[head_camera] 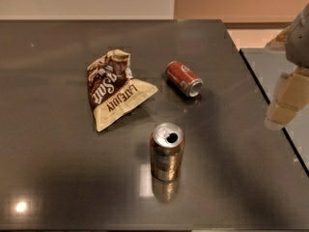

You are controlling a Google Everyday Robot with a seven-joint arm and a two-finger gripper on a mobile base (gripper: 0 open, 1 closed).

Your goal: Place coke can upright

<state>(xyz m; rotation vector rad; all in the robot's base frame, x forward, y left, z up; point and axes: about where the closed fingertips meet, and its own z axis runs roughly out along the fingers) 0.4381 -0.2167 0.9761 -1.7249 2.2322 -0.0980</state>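
The coke can [184, 79], small and red with white lettering and silver ends, lies on its side on the dark table [58, 144], its silver end facing front right. My gripper [286, 103] hangs blurred at the right edge of the view, over the table's right edge. It is well to the right of the coke can and apart from it, with nothing seen in it.
A brownish-gold can [167, 150] with an open silver top stands upright in front of the coke can. A brown and cream snack bag [114, 87] lies to the left. The table's right edge runs diagonally by a second grey surface [277, 66].
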